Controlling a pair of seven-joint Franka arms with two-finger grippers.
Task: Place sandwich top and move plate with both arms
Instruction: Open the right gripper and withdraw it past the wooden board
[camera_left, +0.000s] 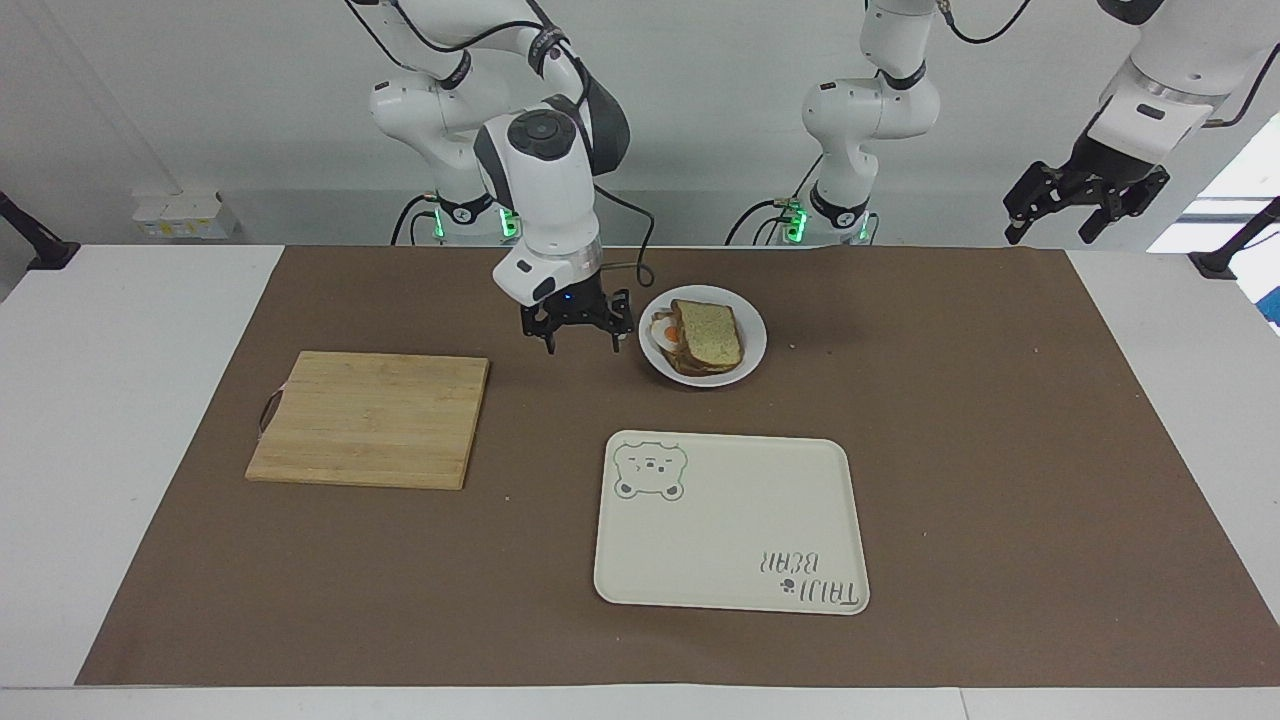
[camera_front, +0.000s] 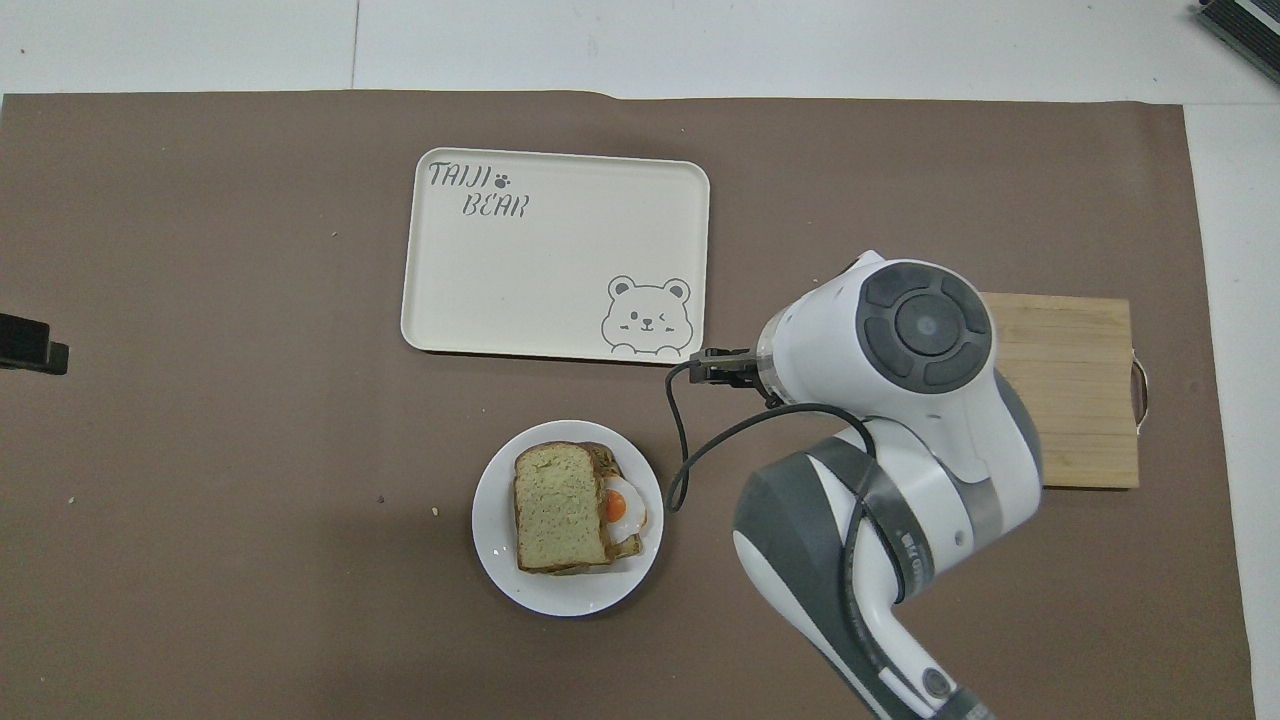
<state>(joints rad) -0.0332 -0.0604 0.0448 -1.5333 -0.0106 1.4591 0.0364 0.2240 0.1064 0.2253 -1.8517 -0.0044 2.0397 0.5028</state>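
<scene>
Printed in dark letters on one corner of the cream tray (camera_left: 730, 520): "TAIJI BEAR" with a small paw mark, and in the diagonal corner a winking bear face. No other readable writing. Sitting on the small white plate (camera_left: 752, 340), just nearer the robots than the tray: the sandwich top (camera_left: 708, 332), a speckled bread slice with brown crust, laid on a lower slice with a fried egg (camera_front: 622, 505) poking out at the side toward the right arm's end. Hovering over bare brown mat (camera_left: 1000, 450) between plate and wooden cutting board (camera_left: 370, 418): the right gripper (camera_left: 579, 340), fingers spread wide, holding nothing, close to the plate's rim but apart from it. Raised high off the table's end at the left arm's side: the left gripper (camera_left: 1085, 205), fingers apart, empty, waiting. Plenty of open mat around the plate toward the left arm's end; a clear strip between plate and tray edge; board well apart from the tray.
</scene>
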